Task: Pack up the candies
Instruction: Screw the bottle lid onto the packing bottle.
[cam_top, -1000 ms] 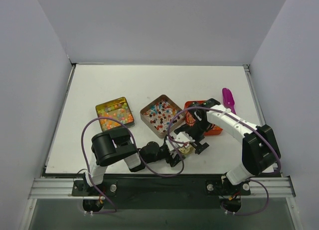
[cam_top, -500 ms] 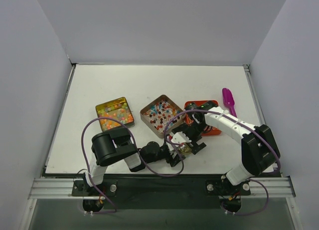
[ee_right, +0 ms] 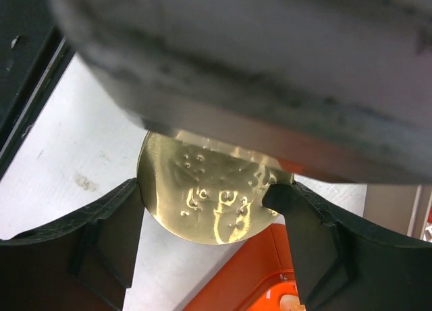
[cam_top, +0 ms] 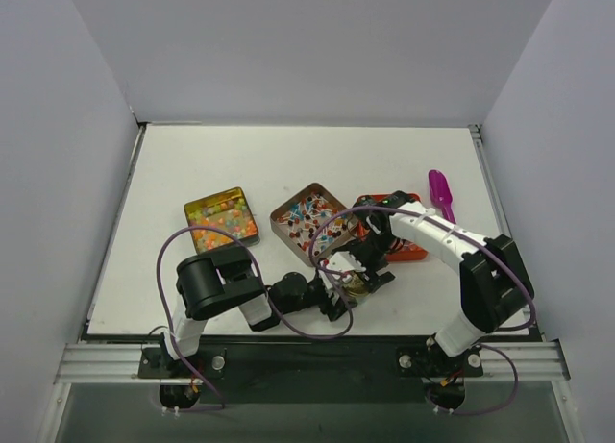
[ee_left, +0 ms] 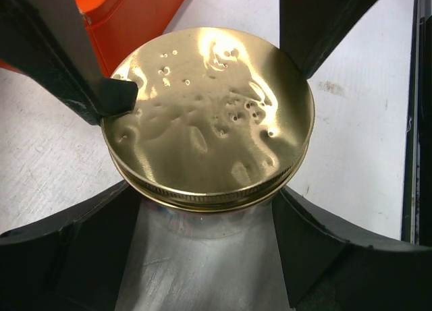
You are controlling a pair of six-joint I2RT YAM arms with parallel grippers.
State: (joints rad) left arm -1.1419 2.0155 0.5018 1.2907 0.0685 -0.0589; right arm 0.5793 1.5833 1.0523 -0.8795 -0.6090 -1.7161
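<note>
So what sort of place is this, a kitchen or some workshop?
Most likely a robot test bench: two arms bolted to a metal rail, a white table boxed in by blank walls, and tins of candies set out.

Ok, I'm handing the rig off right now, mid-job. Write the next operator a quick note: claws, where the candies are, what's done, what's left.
Left claw: shut on the jar, on its body.
Right claw: shut on the gold lid, which sits on the jar.
Round bead candies are in the gold tin, wrapped candies in the silver tin; both tins look full.
Purple scoop lies on the table right of the orange tray, untouched.
Done: jar braced, lid gripped; jar contents hidden.
Left: probably lid off, scoop candies in, lid back on.
</note>
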